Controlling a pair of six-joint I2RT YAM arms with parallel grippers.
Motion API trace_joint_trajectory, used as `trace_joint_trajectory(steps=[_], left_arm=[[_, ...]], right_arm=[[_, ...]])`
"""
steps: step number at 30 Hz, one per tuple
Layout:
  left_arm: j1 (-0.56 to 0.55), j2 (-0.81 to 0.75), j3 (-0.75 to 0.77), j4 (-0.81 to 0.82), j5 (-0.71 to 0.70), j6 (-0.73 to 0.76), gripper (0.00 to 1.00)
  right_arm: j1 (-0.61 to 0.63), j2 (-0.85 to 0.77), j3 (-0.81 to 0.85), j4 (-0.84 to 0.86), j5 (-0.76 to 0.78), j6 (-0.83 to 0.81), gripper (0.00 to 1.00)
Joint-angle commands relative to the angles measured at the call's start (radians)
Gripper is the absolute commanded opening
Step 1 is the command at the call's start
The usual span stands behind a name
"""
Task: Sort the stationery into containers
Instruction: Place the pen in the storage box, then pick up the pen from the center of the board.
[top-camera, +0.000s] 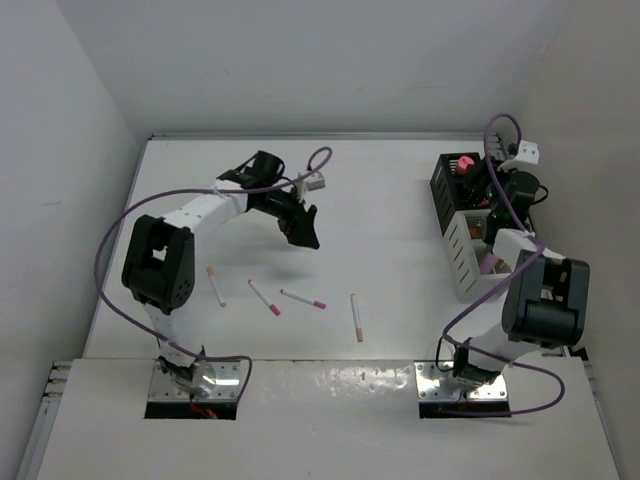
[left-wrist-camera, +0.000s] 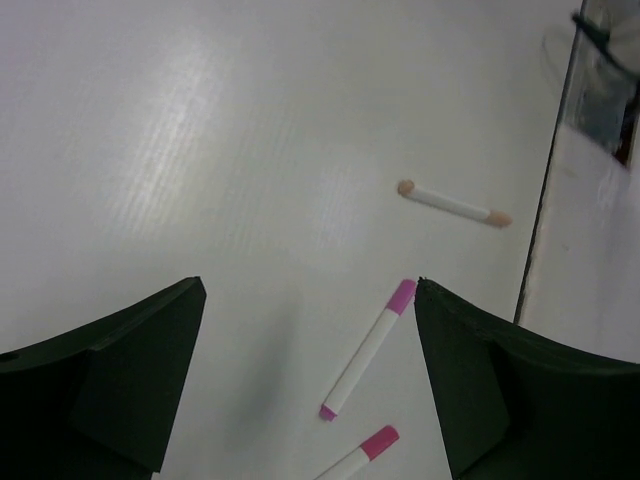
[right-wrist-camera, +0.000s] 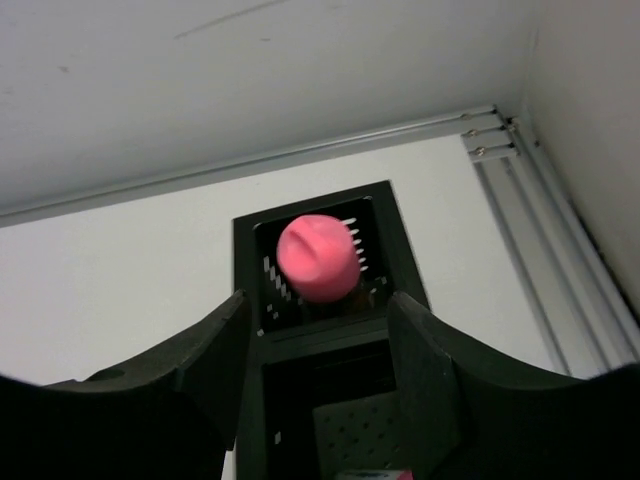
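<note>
Top view: shows four pens (top-camera: 303, 299) loose on the bench (top-camera: 380, 230) between the arms, with the left end effector (top-camera: 302, 238) spread just beyond them. Hides the right end effector (right-wrist-camera: 318, 300) behind its arm and cables, near the black box (top-camera: 447, 190) and white rack (top-camera: 462, 262); makes out a pink piece (top-camera: 465, 162) inside.

Left wrist: frames spread fingers with a pen on the bench between; catches two whole pens, cuts off a third at the bottom edge.

Right wrist: shows jaws parted, gripping nothing; places the pink piece in the box's far compartment, just past the fingertips; crops the near compartment.
</note>
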Motion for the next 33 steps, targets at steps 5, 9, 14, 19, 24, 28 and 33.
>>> trace_joint_trajectory(steps=[5,9,14,19,24,28,33], left_arm=[[-0.217,-0.019,0.127,-0.383,-0.063,0.636,0.77],[-0.339,0.021,0.138,-0.448,-0.103,0.808,0.58],[-0.46,0.091,0.179,-0.46,-0.195,0.948,0.44],[-0.557,0.153,0.198,-0.425,-0.315,1.041,0.39],[-0.639,0.217,0.24,-0.426,-0.379,1.111,0.35],[-0.677,0.252,0.254,-0.428,-0.424,1.147,0.35],[-0.701,0.286,0.251,-0.432,-0.471,1.169,0.36]], right_arm=[[-0.022,-0.263,0.027,-0.214,-0.168,0.129,0.51],[-0.068,-0.429,-0.025,-0.362,-0.26,0.159,0.5],[-0.167,-0.608,-0.08,-0.584,-0.41,0.135,0.46],[-0.246,-0.717,-0.125,-0.75,-0.513,0.113,0.39],[-0.298,-0.777,-0.124,-0.888,-0.567,0.107,0.38],[-0.298,-0.776,-0.117,-0.917,-0.602,0.121,0.37],[-0.298,-0.76,-0.111,-0.905,-0.63,0.138,0.37]])
